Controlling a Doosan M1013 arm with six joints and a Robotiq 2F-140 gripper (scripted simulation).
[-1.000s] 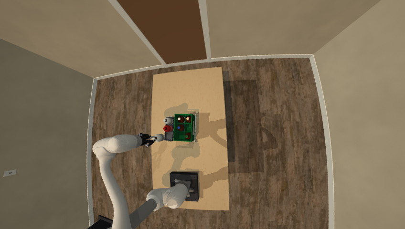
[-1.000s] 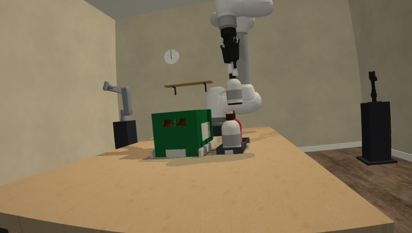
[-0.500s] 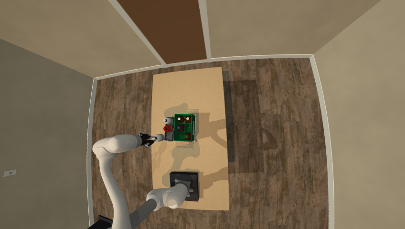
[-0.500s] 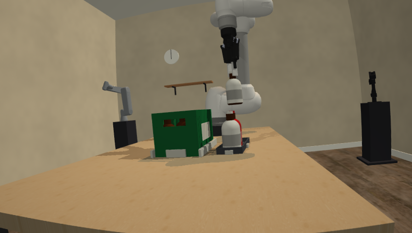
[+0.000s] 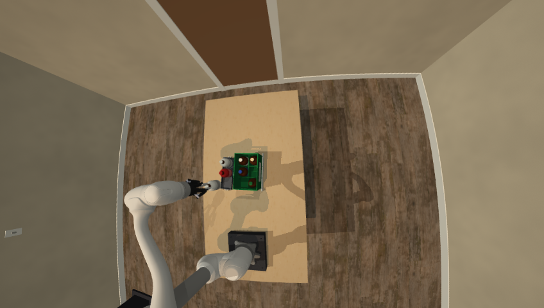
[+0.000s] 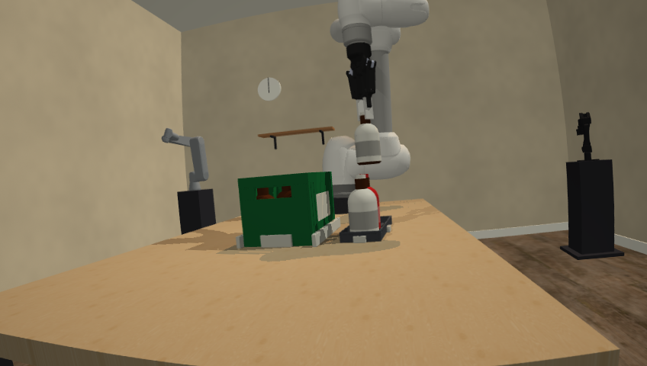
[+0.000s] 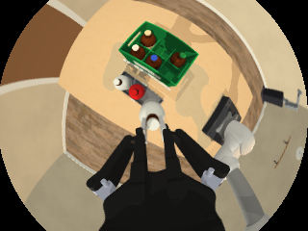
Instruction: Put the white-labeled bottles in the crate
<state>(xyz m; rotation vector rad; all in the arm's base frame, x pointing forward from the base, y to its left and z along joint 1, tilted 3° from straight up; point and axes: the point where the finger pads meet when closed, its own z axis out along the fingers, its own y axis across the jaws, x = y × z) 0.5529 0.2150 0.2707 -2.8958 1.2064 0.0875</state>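
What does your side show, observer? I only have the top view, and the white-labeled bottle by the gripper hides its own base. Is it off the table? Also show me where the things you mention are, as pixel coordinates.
Observer: Yes. In the exterior view the held bottle (image 5: 213, 185) (image 6: 368, 142) (image 7: 152, 110) hangs in the air, nearly upright, its base higher than the crate's rim (image 5: 233, 171) (image 6: 275, 175) (image 7: 184, 39).
Operator: And how does the gripper (image 5: 208, 185) (image 6: 365, 108) (image 7: 152, 121) have it?
Observer: By the neck: the wrist view shows a fingertip on either side, just below the pale cap.

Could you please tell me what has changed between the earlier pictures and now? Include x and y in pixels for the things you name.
Nothing has visibly moved, and nothing was taken hold of or let go. The gripper (image 5: 208, 185) (image 6: 365, 109) (image 7: 152, 121) is still shut on the raised white-labeled bottle (image 5: 214, 185) (image 6: 368, 144) (image 7: 152, 110). The crate (image 5: 244, 183) (image 6: 281, 217) (image 7: 166, 79), the tray (image 5: 226, 183) (image 6: 347, 236) (image 7: 154, 98) and their visible bottles look just as they were.
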